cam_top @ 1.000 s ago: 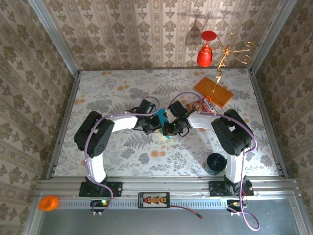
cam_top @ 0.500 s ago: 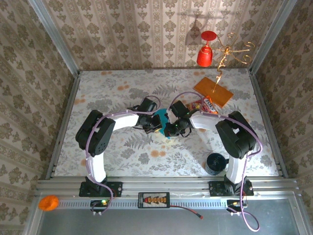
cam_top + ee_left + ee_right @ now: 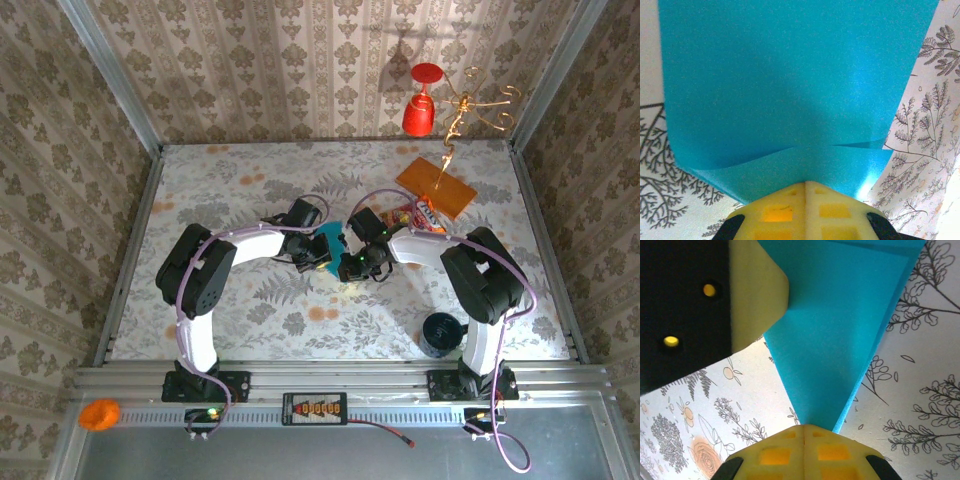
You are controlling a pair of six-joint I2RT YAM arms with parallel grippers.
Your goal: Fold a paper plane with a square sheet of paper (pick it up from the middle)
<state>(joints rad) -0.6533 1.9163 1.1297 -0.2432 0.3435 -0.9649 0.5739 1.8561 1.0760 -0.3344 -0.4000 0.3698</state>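
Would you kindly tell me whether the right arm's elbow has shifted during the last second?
Yes, slightly: the right arm's elbow has drifted toward the table's right edge.

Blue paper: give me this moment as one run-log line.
paper: creased, not yet a plane | left fingers: shut on paper | right fingers: shut on paper

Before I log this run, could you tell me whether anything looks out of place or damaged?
The teal paper, pinched by the left claw and right claw, bows and wrinkles just ahead of the left claw instead of lying flat.
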